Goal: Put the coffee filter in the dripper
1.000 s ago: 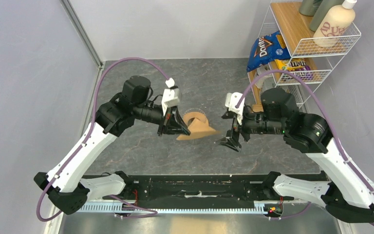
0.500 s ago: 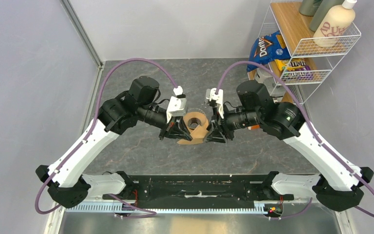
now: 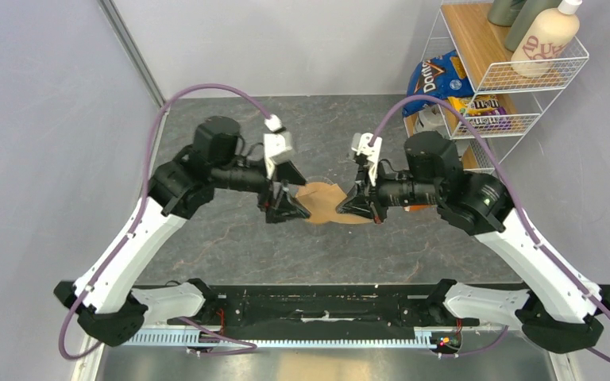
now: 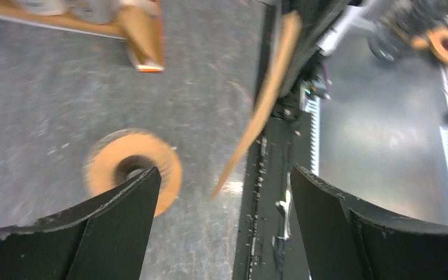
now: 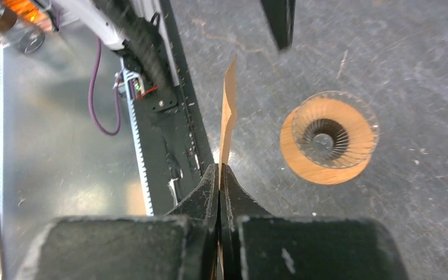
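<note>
Your right claw (image 5: 219, 170) is clamped tight on the coffee filter (image 5: 228, 111) — held edge-up above the bench (image 5: 420, 70), near the dripper (image 5: 326, 140). Your left claw (image 4: 224, 173) gapes wide — holding nothing.

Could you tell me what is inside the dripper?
Nothing: the right wrist view shows the dripper with its ribbed inside bare. The coffee filter is apart, in the right gripper. From above, the filter mostly hides it.
</note>
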Robot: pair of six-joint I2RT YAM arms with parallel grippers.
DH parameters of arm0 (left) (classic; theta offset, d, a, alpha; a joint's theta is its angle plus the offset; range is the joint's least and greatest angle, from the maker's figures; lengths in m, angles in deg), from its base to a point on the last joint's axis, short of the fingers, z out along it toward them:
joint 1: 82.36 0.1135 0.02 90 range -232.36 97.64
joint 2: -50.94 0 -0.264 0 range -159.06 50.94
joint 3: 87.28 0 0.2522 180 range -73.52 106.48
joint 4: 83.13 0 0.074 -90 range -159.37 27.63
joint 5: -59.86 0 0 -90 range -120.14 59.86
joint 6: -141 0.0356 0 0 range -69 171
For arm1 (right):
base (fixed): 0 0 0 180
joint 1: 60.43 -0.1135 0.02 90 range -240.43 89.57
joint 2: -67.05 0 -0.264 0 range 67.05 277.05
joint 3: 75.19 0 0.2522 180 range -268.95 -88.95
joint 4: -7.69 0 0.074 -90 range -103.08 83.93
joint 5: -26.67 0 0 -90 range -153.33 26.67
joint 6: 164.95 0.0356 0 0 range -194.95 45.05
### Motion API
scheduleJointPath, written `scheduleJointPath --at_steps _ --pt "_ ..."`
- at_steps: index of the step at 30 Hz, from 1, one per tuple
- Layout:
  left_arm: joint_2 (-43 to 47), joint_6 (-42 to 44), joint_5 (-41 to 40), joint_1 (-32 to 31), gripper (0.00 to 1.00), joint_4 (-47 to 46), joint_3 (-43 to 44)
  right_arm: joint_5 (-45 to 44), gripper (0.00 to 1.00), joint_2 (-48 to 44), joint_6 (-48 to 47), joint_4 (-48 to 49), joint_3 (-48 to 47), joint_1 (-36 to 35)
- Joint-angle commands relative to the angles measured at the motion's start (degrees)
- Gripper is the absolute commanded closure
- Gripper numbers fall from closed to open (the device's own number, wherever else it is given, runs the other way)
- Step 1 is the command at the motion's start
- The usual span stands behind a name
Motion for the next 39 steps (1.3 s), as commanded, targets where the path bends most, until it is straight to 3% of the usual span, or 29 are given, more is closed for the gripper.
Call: scheduleJointPath --at_steps 1,3,6,9,13,17,20,27,35,39 --pt "6.5 -6.1 4.7 14.0 0.1 -5.0 3.0 -2.2 1.0 -5.6 3.3 8.0 1.7 1.2" --pt "9.4 -8.3 9.1 20.4 0.1 -7.6 1.6 -1.2 1.0 -8.0 7.2 11.7 3.2 1.8" --pt "13.3 -12.5 12.7 22.1 0.1 -11.4 -1.5 0.6 1.0 -9.9 10.4 14.5 3.3 3.8" --pt "18.0 -26.0 14.8 22.1 0.09 -26.7 -11.4 2.5 1.0 -12.2 11.4 18.0 5.0 5.5" --pt "24.0 -41.4 13.4 22.1 0.09 -49.1 -24.8 6.3 1.0 -13.5 20.1 28.8 9.9 10.2" --pt "25.9 -47.2 8.2 21.7 0.08 -59.6 -32.0 5.4 1.0 -12.3 18.4 31.0 11.6 10.7" --pt "22.0 -55.5 7.4 21.2 0.08 -68.9 -34.1 10.6 1.0 -9.5 19.1 32.4 10.5 10.6" --pt "12.5 -59.7 8.3 16.7 0.08 -75.5 -25.6 6.6 1.0 -2.3 29.5 45.3 4.3 10.6" --pt "12.4 -65.7 6.8 16.3 0.07 -85.0 -30.9 6.5 1.0 1.9 30.5 47.9 2.0 10.2" --pt "11.6 -70.9 0.1 16.2 0.08 -88.1 -32.3 6.3 1.0 3.6 31.1 48.0 0.5 10.2"
